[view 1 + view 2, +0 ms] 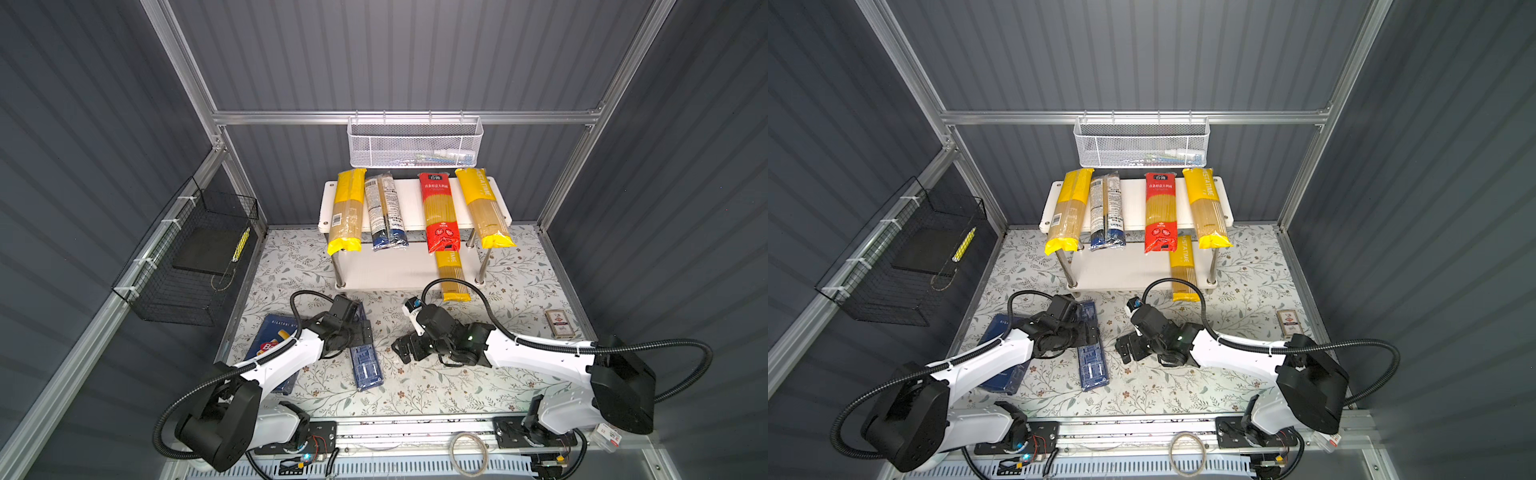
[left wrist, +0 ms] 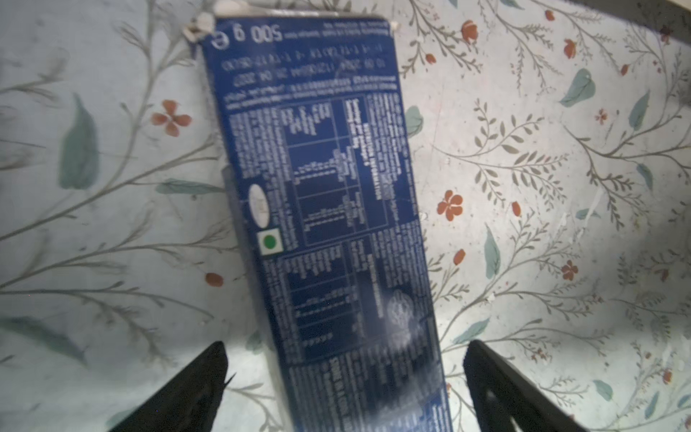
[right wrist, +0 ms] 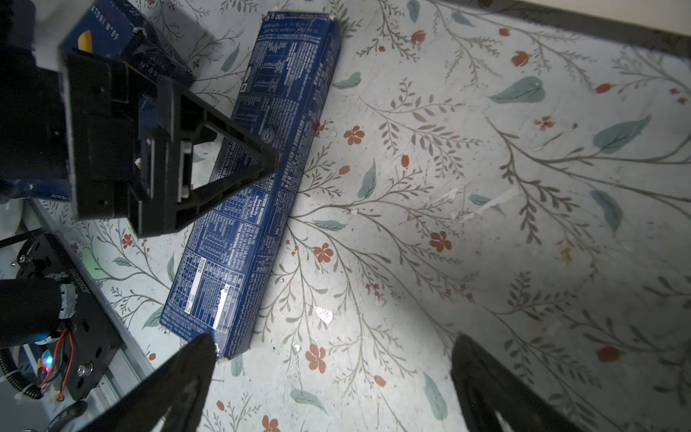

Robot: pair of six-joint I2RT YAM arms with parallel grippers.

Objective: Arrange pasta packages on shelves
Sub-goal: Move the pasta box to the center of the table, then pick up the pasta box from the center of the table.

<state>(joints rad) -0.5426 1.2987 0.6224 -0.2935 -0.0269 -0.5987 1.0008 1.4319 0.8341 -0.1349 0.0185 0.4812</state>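
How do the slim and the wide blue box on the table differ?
The slim box is long and narrow, the wide box far broader. The slim box shows fine print, below the open left gripper; the wide box shows its picture side, partly hidden. Both are dark blue, flat on the table.

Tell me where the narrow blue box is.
In a top view the narrow blue box lies on the table under the left gripper, beside the wide blue box.

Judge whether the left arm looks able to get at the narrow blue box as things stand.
Probably yes. The left gripper hangs open right over the narrow blue box, with a finger on each side, and nothing lies on the box or between them.
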